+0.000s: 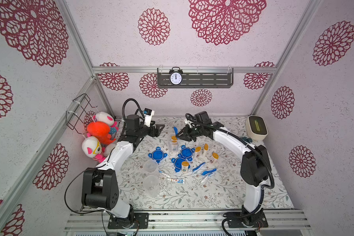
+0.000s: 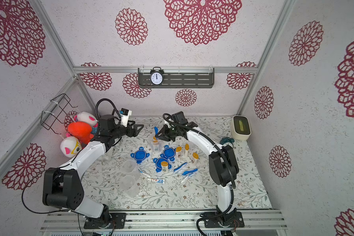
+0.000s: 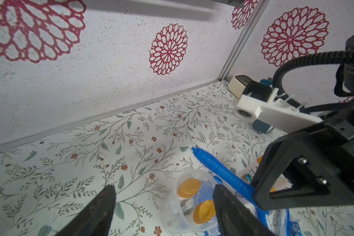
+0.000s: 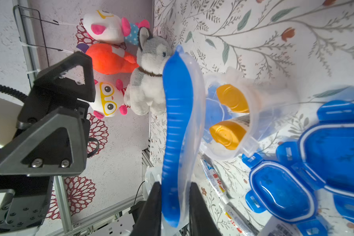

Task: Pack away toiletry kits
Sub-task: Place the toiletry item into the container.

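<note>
Early stage: one kit is partly filled, nothing is closed. The right gripper (image 4: 174, 190) is pinched narrow on a blue toothbrush (image 4: 176, 132) in its clear wrapper, holding it just beside the rim of the far cup (image 1: 173, 145), not visibly inside it. That cup stands upright near the table's (image 1: 223, 196) far middle and already has two orange-capped bottles (image 4: 231, 98) in it, seen in both wrist views. The left gripper (image 3: 164, 189) hangs close by with its jaws wide and nothing between them. Left to do, judging from a top view, is most of it. The two empty cups (image 1: 151, 167) lie near the left arm with nothing in them, and three blue lids (image 1: 157, 155) lie flat on the table, none on a cup. Four loose bottles (image 1: 205, 149) stand to the right of the lids, one right against a lid. Two spare toothbrushes (image 1: 198, 166) and the toothpaste tubes (image 1: 176, 180) lie nearer the front edge. So the first kit seems to need this toothbrush, a tube and a lid — the other two kits are not started.
</note>
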